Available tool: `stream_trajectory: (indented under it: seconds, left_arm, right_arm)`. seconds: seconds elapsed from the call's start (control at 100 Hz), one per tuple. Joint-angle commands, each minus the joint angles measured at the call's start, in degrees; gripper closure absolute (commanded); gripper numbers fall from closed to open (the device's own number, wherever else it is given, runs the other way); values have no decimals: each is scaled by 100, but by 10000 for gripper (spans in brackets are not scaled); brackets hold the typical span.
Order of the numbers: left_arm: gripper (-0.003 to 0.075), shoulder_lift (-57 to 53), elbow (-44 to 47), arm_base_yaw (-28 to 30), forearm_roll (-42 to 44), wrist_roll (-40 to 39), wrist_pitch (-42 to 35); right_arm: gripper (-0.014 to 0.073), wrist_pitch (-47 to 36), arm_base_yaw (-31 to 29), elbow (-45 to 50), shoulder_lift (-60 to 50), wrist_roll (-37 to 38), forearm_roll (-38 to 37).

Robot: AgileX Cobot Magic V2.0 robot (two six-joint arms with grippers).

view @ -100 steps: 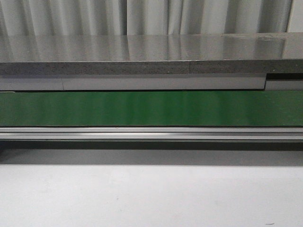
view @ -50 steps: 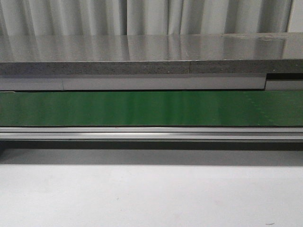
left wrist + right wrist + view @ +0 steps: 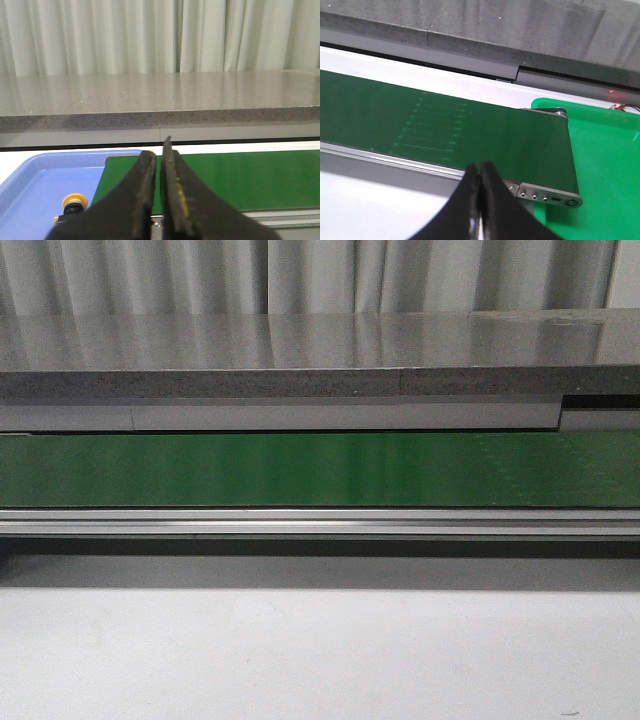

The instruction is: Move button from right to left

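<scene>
A button (image 3: 75, 202) with a round yellow cap on a black body lies in a blue tray (image 3: 35, 175), seen only in the left wrist view, beside the left end of the green conveyor belt (image 3: 250, 175). My left gripper (image 3: 159, 150) is shut and empty, above the belt's end, to the right of the button. My right gripper (image 3: 480, 167) is shut and empty, over the near rail by the belt's right end. Neither gripper shows in the front view.
The green belt (image 3: 320, 470) runs across the front view with a metal rail (image 3: 320, 523) along its near side and a grey stone counter (image 3: 300, 350) behind. A green tray (image 3: 605, 165) sits past the belt's right end. A faint seam pattern (image 3: 435, 132) marks the belt.
In the front view a faint seam pattern has come into sight on the right part of the belt. Nothing else has moved.
</scene>
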Motion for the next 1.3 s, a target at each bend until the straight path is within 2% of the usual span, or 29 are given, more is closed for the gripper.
stream_trajectory:
  seconds: [0.0,1.09,1.29]
  left_arm:
    - [715,-209,233,-52,-57,-54,-509]
    - [715,-209,233,-52,-57,-54,-509]
    - [715,-209,233,-52,-57,-54,-509]
  right_arm:
    - [662,-404,3,-138,39,-44,14]
    - [662,-403,3,-138,39,-44,7]
    - [662,-1134,24,52,-54,-44,-264]
